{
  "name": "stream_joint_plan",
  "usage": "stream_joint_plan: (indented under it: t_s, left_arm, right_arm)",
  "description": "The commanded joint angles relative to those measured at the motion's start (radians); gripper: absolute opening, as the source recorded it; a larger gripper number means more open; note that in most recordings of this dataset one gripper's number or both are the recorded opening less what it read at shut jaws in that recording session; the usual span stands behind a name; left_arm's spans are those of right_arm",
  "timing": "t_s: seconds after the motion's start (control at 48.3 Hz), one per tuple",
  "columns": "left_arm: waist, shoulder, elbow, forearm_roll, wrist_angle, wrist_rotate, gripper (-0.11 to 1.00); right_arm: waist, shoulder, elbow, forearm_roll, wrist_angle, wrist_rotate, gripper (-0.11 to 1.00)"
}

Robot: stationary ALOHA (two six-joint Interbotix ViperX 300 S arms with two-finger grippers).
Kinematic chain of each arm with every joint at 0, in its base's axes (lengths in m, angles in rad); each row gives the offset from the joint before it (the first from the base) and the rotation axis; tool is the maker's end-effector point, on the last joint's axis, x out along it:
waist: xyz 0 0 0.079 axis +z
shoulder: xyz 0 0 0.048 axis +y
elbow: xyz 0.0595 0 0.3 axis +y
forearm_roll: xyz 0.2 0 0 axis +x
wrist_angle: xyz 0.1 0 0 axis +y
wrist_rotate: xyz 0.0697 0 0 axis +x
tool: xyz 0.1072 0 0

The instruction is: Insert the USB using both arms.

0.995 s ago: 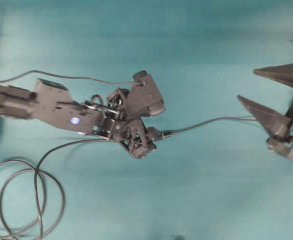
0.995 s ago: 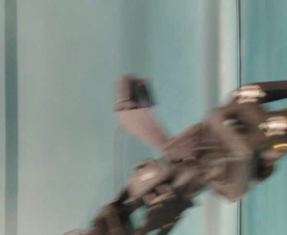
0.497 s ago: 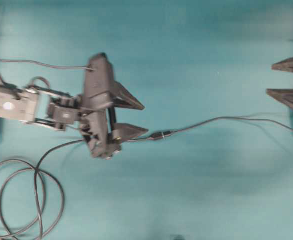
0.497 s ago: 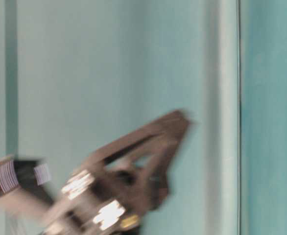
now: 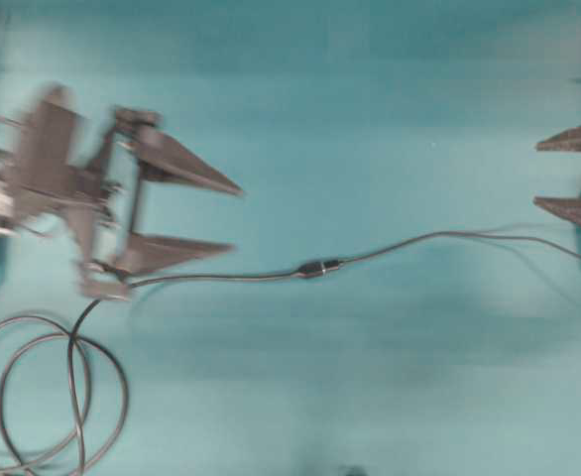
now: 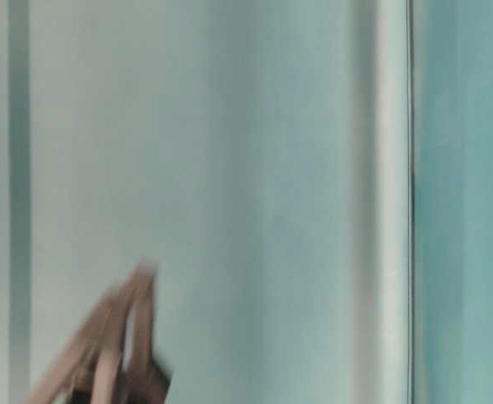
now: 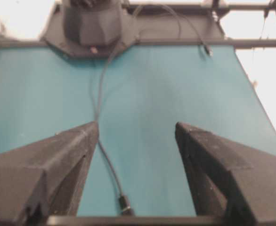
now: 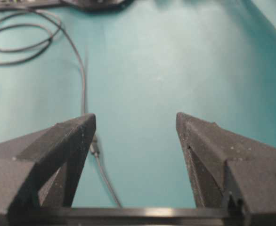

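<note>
Both arms stand clear of a joined cable on the teal counter [image 5: 390,89]. Seen from overhead, the USB [image 5: 328,266] sits near the centre, seated end to end with the dark connector [image 5: 310,269] of the thicker cable [image 5: 72,377], whose loops lie at 7 o'clock. The thin cable [image 5: 449,236] runs off toward 3 o'clock.

The left pincer [image 5: 233,216], blurred with motion, lies at 9 o'clock, its jaws spread wide with nothing between them; its lower jaw hangs high above the counter. The right pincer [image 5: 536,174] shows only its two tips at the 3 o'clock edge, likewise wide apart and empty. Each wrist view confirms gaping jaws with bare counter between them.

Judged from this, the insertion looks complete and the step in hand is the retreat after release. The next move seems to call only for carrying both arms back to rest without snagging either cable; whether the plug is fully home cannot be told at this size
</note>
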Motion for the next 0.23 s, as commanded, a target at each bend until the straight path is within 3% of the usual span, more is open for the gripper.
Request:
stream_joint_plan:
  t_s: [0.0, 0.207]
  left_arm:
    - [0.009, -0.13, 0.078, 0.002, -0.026, 0.032, 0.83]
    - [0.018, -0.41, 0.265, 0.003, -0.048, 0.077, 0.83]
  right_arm:
    - [-0.003, 0.006, -0.008, -0.012, -0.005, 0.0, 0.75]
    - [-0.008, 0.005, 0.037, -0.02, -0.003, 0.011, 0.75]
